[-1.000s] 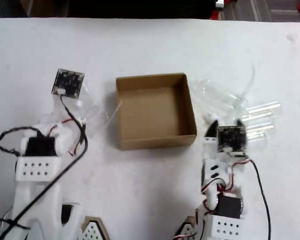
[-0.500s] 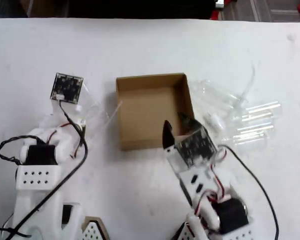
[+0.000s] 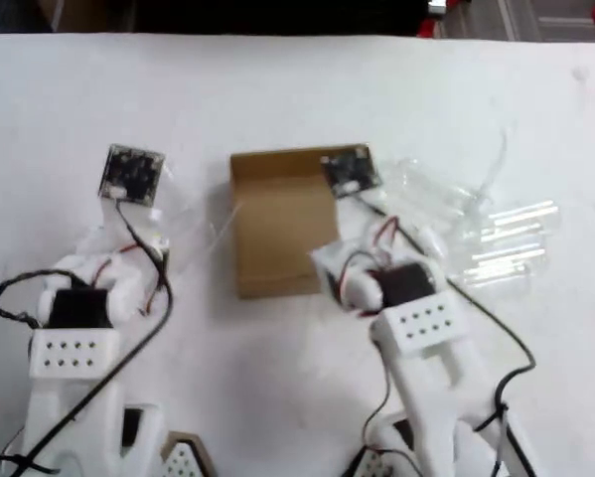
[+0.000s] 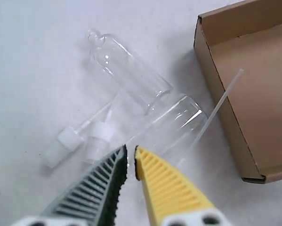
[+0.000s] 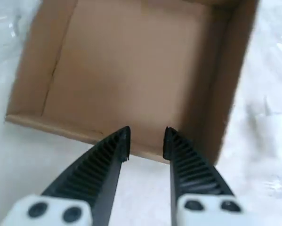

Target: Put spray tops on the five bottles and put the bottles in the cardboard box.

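The cardboard box sits open and empty at mid-table; its floor is bare. My right gripper hangs open over one box wall, holding nothing. In the high view that arm reaches over the box's right side. Left of the box lie two clear capless bottles, two white spray tops and a thin clear tube. My left gripper, grey and yellow, is nearly shut and empty just above the nearer bottle and spray top.
A pile of clear bottles and spray tubes lies right of the box. The box's corner is close beside the left arm's bottles. Black cables trail from both arms. Open white table stretches behind the box.
My right arm swung left from the pile of bottles and stretched forward over the box, gripper still open. The left arm has barely moved.
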`<state>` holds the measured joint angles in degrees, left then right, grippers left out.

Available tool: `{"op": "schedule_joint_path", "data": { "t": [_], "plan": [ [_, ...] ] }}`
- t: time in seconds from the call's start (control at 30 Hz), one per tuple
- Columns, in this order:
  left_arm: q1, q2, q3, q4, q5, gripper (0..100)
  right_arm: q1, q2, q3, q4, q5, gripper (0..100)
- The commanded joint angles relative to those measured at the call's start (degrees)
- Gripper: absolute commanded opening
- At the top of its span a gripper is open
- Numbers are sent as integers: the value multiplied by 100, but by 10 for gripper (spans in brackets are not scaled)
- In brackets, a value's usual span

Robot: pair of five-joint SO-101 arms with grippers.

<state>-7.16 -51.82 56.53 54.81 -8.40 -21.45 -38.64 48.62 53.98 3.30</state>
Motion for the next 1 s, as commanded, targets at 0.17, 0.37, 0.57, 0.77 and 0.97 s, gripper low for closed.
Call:
{"op": "schedule_joint_path", "data": {
  "t": [0.17, 0.37, 0.57, 0.77, 0.97],
  "plan": [
    [75, -101, -281, -53, -149, 54, 567, -189, 290, -426, -88, 44],
    [40, 66, -1732, 949, -536, 111, 541, -215, 1284, -2044, -44, 40],
    [40, 1763, -3710, 1802, -510, 110, 541, -215, 1389, -2255, -44, 44],
    [31, 3881, -5688, 2391, 62, 112, 541, -215, 1389, -2255, -44, 45],
    [22, 5508, -7323, 2426, 1081, 114, 549, -215, 1407, -2299, -44, 45]
  ]
}}
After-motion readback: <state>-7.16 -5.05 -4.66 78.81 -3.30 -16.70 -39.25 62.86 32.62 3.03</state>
